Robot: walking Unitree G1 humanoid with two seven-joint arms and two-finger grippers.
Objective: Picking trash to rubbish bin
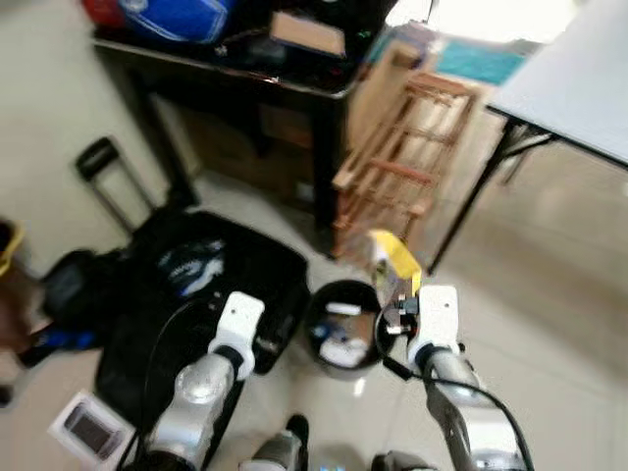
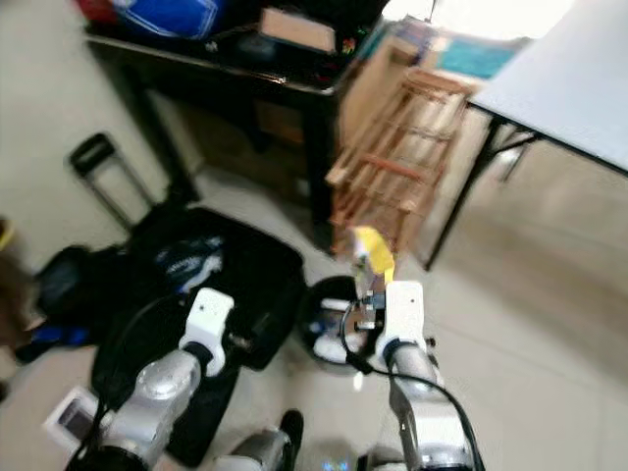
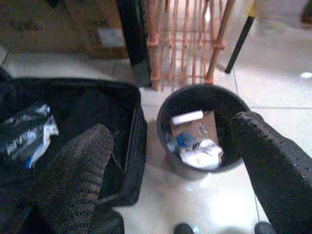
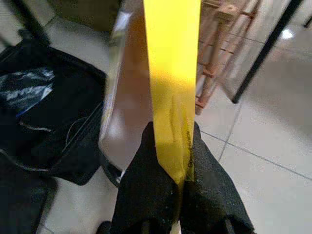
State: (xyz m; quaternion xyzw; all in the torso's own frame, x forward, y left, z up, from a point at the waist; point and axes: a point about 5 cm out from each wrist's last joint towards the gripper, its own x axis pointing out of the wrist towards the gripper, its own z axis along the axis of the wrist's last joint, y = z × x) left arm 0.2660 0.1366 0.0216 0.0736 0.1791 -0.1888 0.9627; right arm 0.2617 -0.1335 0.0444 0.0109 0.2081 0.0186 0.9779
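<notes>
Right now the right gripper (image 4: pixel 178 183) has its two black fingers pressed tightly together on the lower end of a flat yellow and silvery foil wrapper (image 4: pixel 171 73), with no gap visible between the pads apart from the thin strip they pinch. From the head camera the wrapper (image 1: pixel 393 263) stands up from the gripper, tilted slightly, just above the right-hand rim of a round black plastic rubbish bin (image 1: pixel 319 309) that sits on the pale tiled floor (image 1: pixel 549 324). Inside the bin lie a piece of brown cardboard (image 3: pixel 210 122), a small white box (image 3: pixel 187 117) and some crumpled clear and white packaging (image 3: pixel 201 155).

The left gripper (image 3: pixel 170 170) is held wide open: its two textured black fingers (image 3: pixel 80 170) stand well apart, touching nothing, one hanging over an open black fabric suitcase (image 3: pixel 92 105) and the other near the bin's right-hand edge. The suitcase lies on the floor just beside the bin, on the robot's left, and a silver and blue crinkled bag (image 3: pixel 27 134) rests in it.

Behind the bin stands a reddish wooden slatted rack (image 1: pixel 402 162), leaning beside a dark wooden table (image 1: pixel 245 74) loaded with a blue bag (image 1: pixel 177 15) and a brown box (image 1: pixel 307 31). A white table with black folding legs (image 1: pixel 579 83) is on the robot's right.
</notes>
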